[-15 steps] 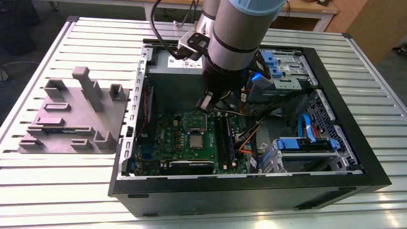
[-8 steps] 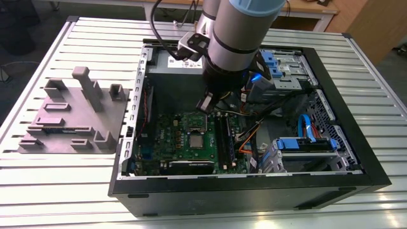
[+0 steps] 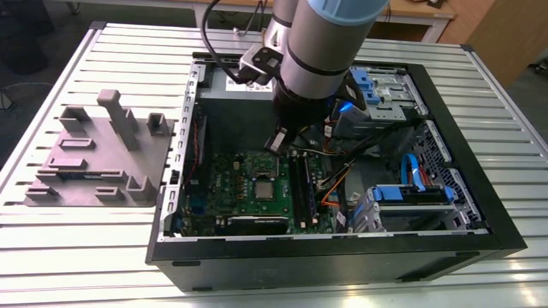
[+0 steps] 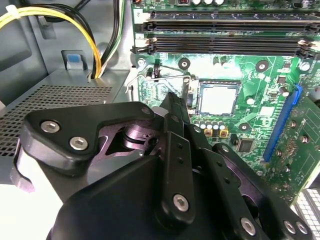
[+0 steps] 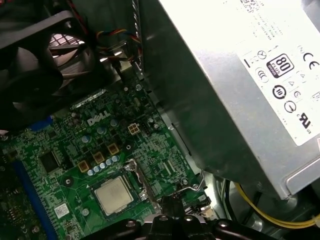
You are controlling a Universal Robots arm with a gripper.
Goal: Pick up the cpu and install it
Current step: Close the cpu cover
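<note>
- The claw (image 4: 172, 107) sits under the arm's bulk in the exterior view; in the second wrist view its dark fingers (image 4: 176, 150) look pressed together with nothing pinched between them, the tips partly hidden behind the claw's own body.
- The chip (image 3: 264, 190) lies flat in its square socket on the green board (image 3: 231, 179), inside the open computer case (image 3: 479, 221); both wrist views show it seated there (image 4: 218, 99) (image 5: 114, 195), just beyond the fingertips and apart from them.
- The silver-grey power box (image 5: 240, 85) with a white label is cut off at the frame edges.
- A black fan (image 5: 35, 65) is half in shadow.
- Yellow wires (image 4: 75, 20) run out of frame.
- A grey holder (image 3: 99, 160) stands on the slatted table (image 3: 68, 256) beside the case.
</note>
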